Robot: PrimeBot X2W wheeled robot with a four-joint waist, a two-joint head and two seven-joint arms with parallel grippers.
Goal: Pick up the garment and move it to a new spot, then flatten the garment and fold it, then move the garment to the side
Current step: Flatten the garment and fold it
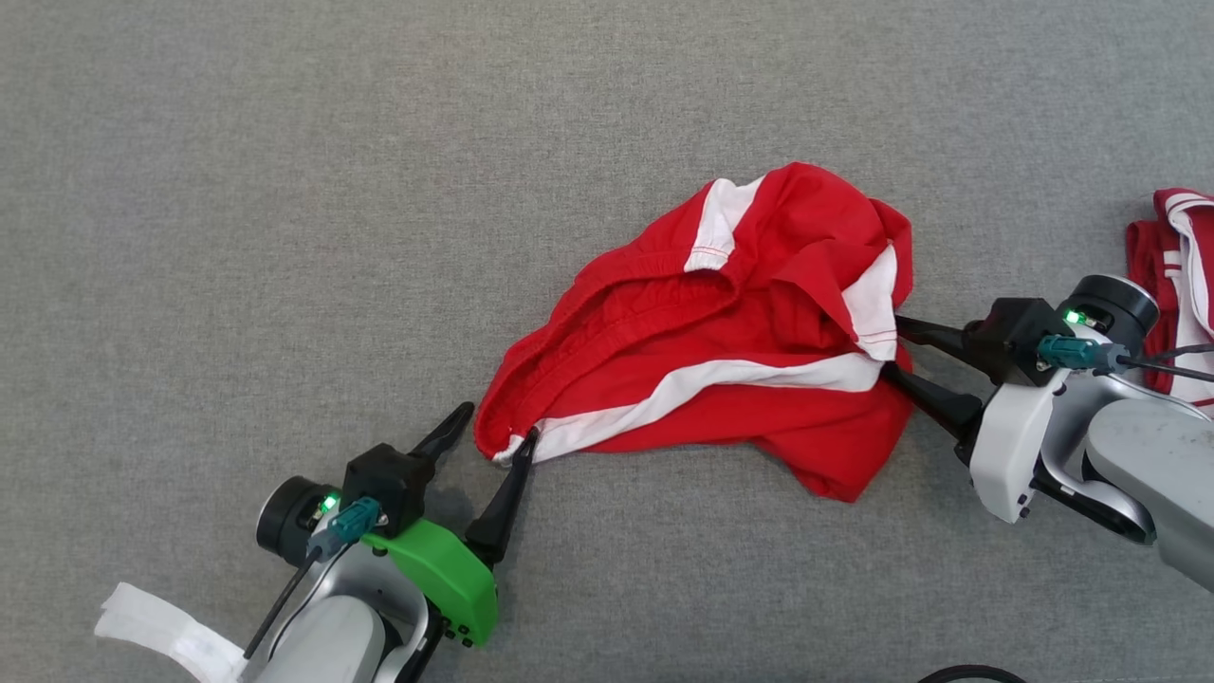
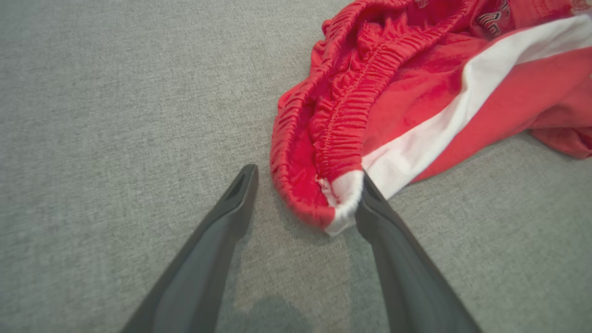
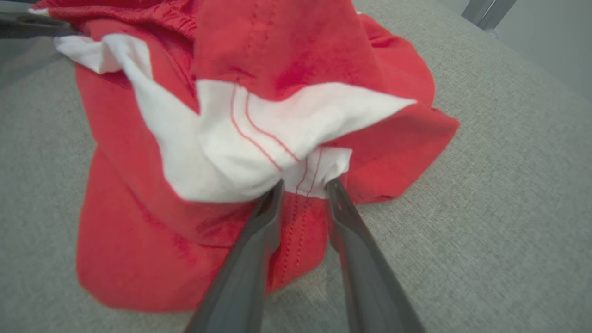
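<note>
Flattening: my left gripper [image 1: 498,422] gapes at the garment's [image 1: 740,323] lower-left corner. My right gripper [image 1: 893,346] is half-closed around the hem, hold unclear. Pinch next.

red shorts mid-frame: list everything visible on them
The red shorts look like soft cloth, with white side stripes, a gathered elastic waistband and red stitching on the white hems. They lie crumpled and partly folded over on the grey surface, waistband opening toward the robot's left. The open left gripper straddles the waistband corner, one finger touching the stripe's end. The right gripper has its fingers either side of a bunched hem fold; whether it clamps cannot be told.
</note>
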